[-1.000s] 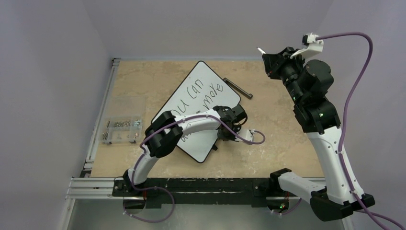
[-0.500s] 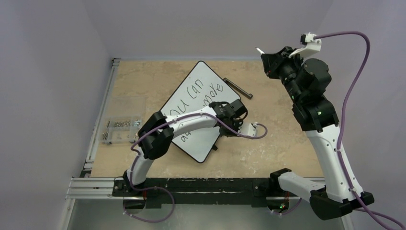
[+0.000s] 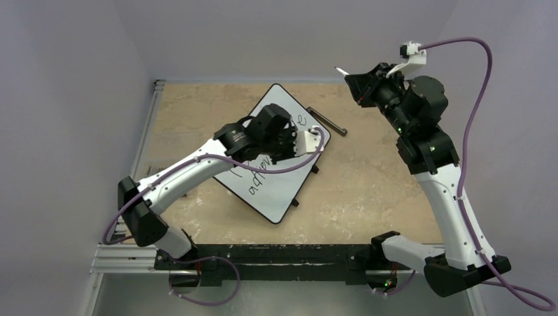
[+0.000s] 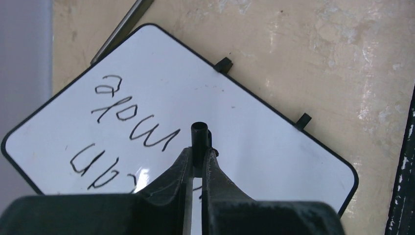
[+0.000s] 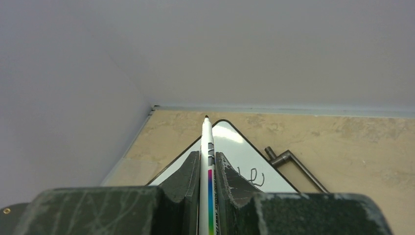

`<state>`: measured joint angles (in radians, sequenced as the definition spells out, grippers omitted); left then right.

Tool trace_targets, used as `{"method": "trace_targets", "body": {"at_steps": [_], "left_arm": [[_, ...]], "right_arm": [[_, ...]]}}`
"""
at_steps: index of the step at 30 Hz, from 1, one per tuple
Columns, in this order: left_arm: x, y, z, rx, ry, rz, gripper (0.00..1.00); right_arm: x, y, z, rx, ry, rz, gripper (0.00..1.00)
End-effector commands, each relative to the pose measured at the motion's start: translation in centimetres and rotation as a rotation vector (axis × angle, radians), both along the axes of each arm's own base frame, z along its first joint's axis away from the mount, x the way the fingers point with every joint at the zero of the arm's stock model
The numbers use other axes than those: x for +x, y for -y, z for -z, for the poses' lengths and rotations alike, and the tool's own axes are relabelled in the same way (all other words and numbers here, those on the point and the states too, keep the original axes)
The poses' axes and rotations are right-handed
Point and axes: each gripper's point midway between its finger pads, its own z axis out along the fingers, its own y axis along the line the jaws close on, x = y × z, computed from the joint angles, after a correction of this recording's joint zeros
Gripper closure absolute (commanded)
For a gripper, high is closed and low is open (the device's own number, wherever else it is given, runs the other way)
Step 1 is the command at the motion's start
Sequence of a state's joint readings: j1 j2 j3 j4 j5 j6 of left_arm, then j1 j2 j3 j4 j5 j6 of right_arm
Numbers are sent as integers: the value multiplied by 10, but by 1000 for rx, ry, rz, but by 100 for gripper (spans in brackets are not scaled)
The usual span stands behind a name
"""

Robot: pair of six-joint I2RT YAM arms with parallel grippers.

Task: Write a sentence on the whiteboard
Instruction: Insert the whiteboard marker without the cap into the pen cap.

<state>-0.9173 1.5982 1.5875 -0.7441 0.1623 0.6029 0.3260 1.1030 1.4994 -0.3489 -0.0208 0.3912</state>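
Observation:
The whiteboard (image 3: 279, 192) lies diagonally mid-table, with the sentence (image 3: 262, 183) in black marker partly hidden under my left arm. In the left wrist view the board (image 4: 274, 142) fills much of the frame and the lettering (image 4: 132, 115) reads upside down. My left gripper (image 3: 288, 139) hovers over the board's upper part, shut on a black marker cap (image 4: 199, 139). My right gripper (image 3: 358, 85) is raised at the back right, shut on a white marker (image 5: 207, 142) with its tip pointing forward and left. The board (image 5: 230, 142) lies below and ahead of it.
An L-shaped metal tool (image 3: 327, 121) lies just off the board's upper right edge and shows in both wrist views (image 5: 288, 164) (image 4: 122, 29). A clear plastic box of small parts (image 3: 168, 174) sits at the table's left. An aluminium rail (image 3: 141, 151) runs along the left edge.
My left arm has swung from the board's lower right edge up and back over its upper part, the elbow stretching out left. My right gripper has shifted slightly left with the marker.

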Motion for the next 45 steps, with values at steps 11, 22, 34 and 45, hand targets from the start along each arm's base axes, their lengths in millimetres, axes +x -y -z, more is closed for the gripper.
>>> {"method": "trace_targets", "body": {"at_steps": [11,22,34,45], "left_arm": [[26,-95,-50,-282,224,-273,100],[43,-125,-52,-302,393,-409,100],[-3,-105,-39,-298,270,-150,100],[-35,-89,-37,-330,163,17,100]], "right_arm": [[1,-65,47,23,-98,-356,100],[-21,-80,106,17,-167,-493,100],[-65,-94,116,54,-136,-691,100],[-98,-99,126,62,-143,-809,100]]}}
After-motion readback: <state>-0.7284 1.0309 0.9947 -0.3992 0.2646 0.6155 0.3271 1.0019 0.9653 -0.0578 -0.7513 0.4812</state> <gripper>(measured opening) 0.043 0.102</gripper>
